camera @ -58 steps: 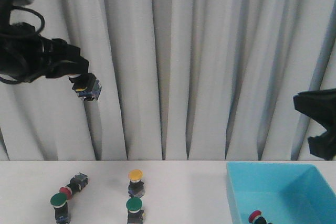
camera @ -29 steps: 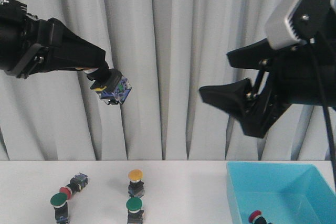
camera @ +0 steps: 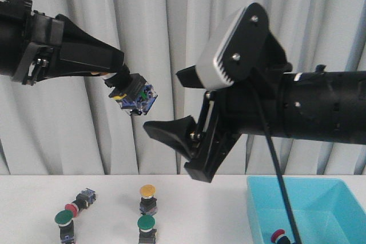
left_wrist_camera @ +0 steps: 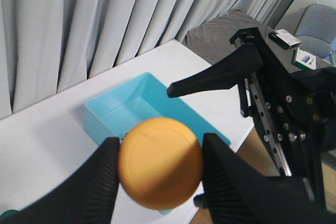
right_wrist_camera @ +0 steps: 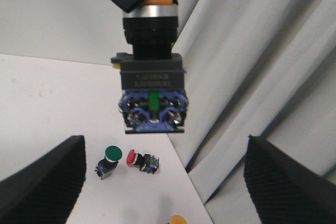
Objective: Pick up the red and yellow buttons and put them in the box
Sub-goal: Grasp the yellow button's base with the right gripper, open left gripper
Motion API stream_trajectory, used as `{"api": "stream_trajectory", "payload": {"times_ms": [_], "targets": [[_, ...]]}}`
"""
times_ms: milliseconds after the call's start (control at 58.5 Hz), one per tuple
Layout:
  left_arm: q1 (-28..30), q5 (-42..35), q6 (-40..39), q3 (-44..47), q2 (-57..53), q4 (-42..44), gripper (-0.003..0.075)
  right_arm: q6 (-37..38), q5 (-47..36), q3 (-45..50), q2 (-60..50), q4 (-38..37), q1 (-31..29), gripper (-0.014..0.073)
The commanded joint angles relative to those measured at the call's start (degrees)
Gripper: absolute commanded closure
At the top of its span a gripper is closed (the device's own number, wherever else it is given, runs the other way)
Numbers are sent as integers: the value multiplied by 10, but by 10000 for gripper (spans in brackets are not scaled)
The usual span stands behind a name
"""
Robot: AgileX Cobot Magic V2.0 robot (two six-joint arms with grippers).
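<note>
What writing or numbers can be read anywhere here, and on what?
Nothing can be read.
The black body of the yellow-capped push-button held by the left gripper carries two lines of pale print, too blurred to read.
The flat boxes on the far dark furniture show markings too small to read.

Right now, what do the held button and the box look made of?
Held yellow button: likely plastic, matte yellow cap, black body, a shiny metal-looking collar, blue contact block. Box: probably moulded plastic, uniform bright cyan, smooth sloping walls with faint sheen.
</note>
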Motion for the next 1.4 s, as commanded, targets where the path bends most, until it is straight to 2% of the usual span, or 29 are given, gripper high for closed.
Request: {"api": "stream_trajectory", "payload": {"times_ms": [0, 239, 701, 838, 1009, 1282, 1385], "targets": [[3, -27, 1, -16, -17, -38, 708, -13, -43, -19, -14, 19, 14, 4], [3, -25, 1, -16, -17, -38, 708, -20, -89, -21, -10, 20, 38, 4], [2, -18, 1, -16, -17, -38, 708, -10, -45, -80, 46, 37, 38, 6], [2, -18, 1, -16, -17, -38, 708, -11, -33, -80, 46, 42, 38, 39], [2, -19, 1, -16, -17, -38, 708, -10, -32, -80, 46, 45, 38, 165], [2, -29, 1, -16, -17, -37, 708, -10, -25, -80, 46, 47, 38, 505], [2, -34, 1, -16, -17, -36, 707, -10, -25, -80, 46, 47, 38, 603]]}}
